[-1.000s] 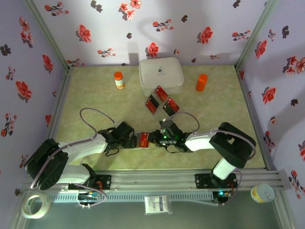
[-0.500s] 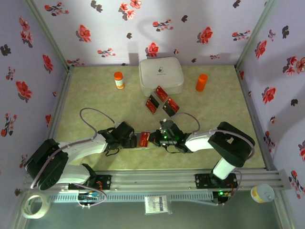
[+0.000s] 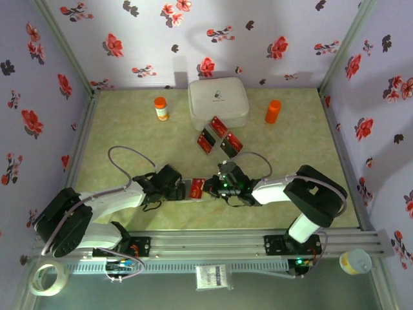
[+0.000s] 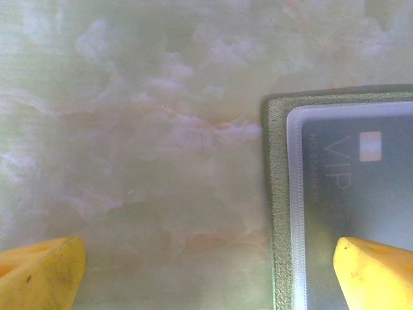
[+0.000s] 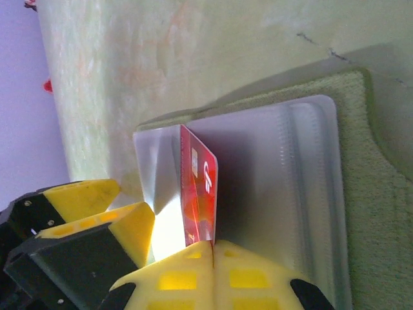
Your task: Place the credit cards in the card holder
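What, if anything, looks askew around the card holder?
The red card in the right pincer stands on edge over the clear sleeve of the card holder, not flat to it. Nothing looks spilled or damaged.

The pale green, marble-patterned surface [image 3: 129,135] carries an open olive-green fabric card holder [image 4: 276,206]. It lies flat between the left jaws and the right jaws, its corner reaching under the right tip of the left jaws. Beyond both jaws, three red rectangular cards [image 3: 206,141] lie close together in front of a large white rounded case [image 3: 218,97]. A small orange-capped bottle [image 3: 161,108] stands beyond and left of the jaws, and an orange cylinder [image 3: 273,111] stands beyond and right.
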